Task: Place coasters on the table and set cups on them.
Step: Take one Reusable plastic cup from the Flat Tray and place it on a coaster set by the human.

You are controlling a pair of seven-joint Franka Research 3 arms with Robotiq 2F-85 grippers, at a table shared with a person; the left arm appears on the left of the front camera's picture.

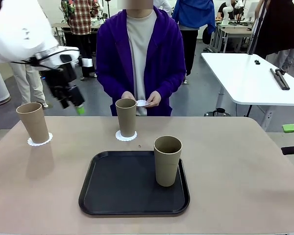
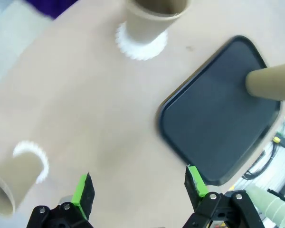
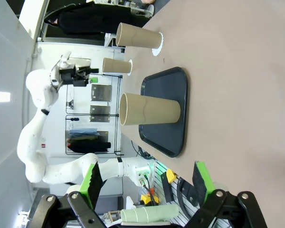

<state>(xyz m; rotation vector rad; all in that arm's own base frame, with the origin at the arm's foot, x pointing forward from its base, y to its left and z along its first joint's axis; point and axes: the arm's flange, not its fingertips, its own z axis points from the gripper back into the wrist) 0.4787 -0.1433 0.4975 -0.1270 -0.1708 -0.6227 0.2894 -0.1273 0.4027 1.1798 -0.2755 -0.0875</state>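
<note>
Standing on the large beige-tan desk (image 1: pixel 245 166) are three tall, tapered, tan matte cups without handles. In the front view, the first cup (image 1: pixel 33 122) is at the left of the frame. It is upright on the first coaster (image 1: pixel 40 141), a small round white paper doily with a scalloped lacy edge. The second cup (image 1: pixel 126 116) stands upright just above the centre of the frame, on the second coaster (image 1: pixel 126 136), which matches the first. The third cup (image 1: pixel 167 160) stands upright, right of centre, directly on the black rounded-square tray (image 1: pixel 95 196) and near the tray's right edge. The tray lies flat on the desk in the lower middle of the frame.

The third coaster (image 1: pixel 141 103) is held in the hands (image 1: pixel 153 99) of a person (image 1: pixel 161 54) in a purple cardigan over a grey top. The person is at the top centre, just behind the second cup.

The black left gripper (image 2: pixel 138 187) hangs above the desk in the upper left of the front view, between the first and second cups and apart from both. In the left wrist view its green-padded fingers stand wide apart, holding nothing, with bare desk beneath them.

In the right wrist view, the right gripper (image 3: pixel 146 173) rises from the bottom edge with its fingers spread wide and empty. The third cup and the tray show sideways, farther off, in the middle of that frame.

A white rectangular table (image 1: pixel 250 78) stands in the upper right of the front view.
</note>
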